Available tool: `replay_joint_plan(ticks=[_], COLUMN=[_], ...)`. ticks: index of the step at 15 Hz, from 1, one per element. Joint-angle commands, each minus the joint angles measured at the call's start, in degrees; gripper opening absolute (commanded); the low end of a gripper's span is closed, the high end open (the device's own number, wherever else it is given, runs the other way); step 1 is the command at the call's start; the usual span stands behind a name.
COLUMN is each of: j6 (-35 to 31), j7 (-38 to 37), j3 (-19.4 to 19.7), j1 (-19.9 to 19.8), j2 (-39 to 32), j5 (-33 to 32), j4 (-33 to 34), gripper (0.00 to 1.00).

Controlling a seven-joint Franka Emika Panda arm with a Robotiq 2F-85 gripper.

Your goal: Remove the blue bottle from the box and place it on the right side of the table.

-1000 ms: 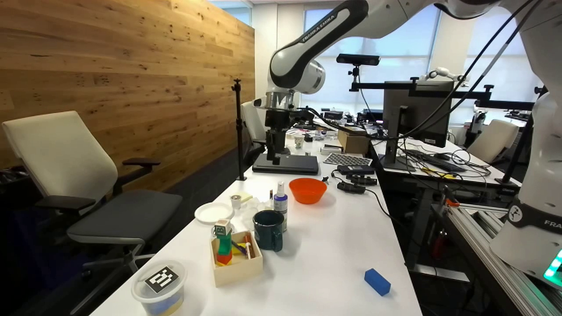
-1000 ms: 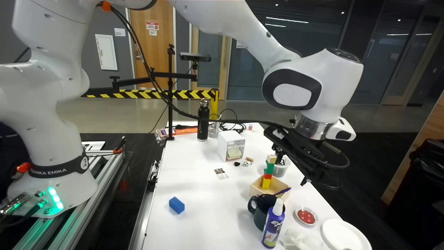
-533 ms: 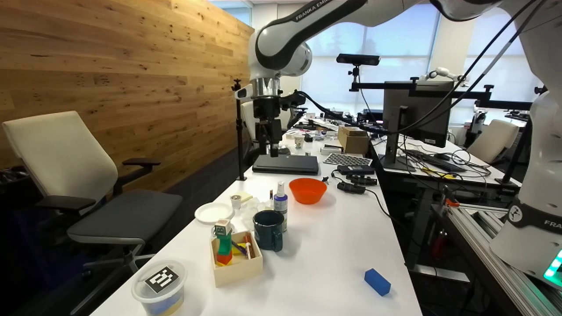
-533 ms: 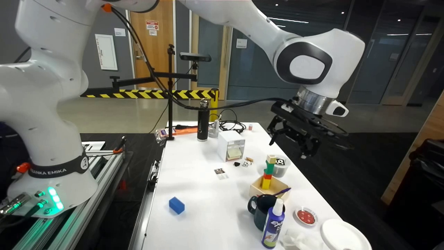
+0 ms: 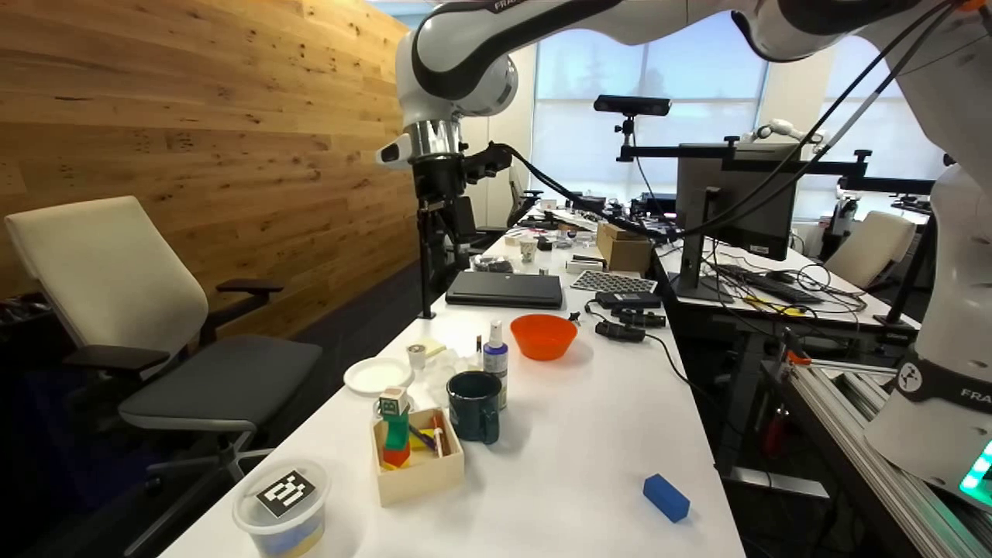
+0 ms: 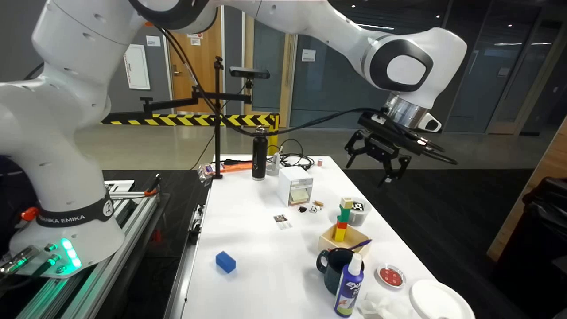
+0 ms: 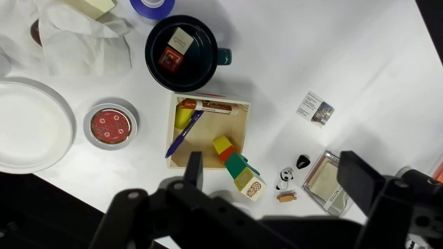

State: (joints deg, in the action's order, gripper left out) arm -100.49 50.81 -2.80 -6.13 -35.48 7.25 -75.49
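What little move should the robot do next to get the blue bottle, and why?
Maybe slide the gripper sideways, up high, toward the blue bottle. The bottle stands outside the box, beside the mug; the gripper is open and holds nothing; and the tall block stack could topple if bumped.

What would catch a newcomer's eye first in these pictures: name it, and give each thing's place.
The white robot arm would probably win, crossing the top of both exterior views, its gripper open. Next come the orange bowl on the table, beyond the dark mug in an exterior view, and the tower of coloured blocks in the light-wood box. A blue block lies apart, near the table's robot-side edge.
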Motion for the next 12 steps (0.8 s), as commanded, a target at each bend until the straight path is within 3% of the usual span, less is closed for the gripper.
replay_joint_plan(ticks=[1, 12], j6=[0.3, 0.3], j7=[-0.2, -0.2], j3=[-0.7, -0.7], j1=[-0.6, -0.6], j2=[-0.4, -0.7], j5=[-0.4, -0.5], j4=[0.6, 1.0], gripper=[1.0, 1.0])
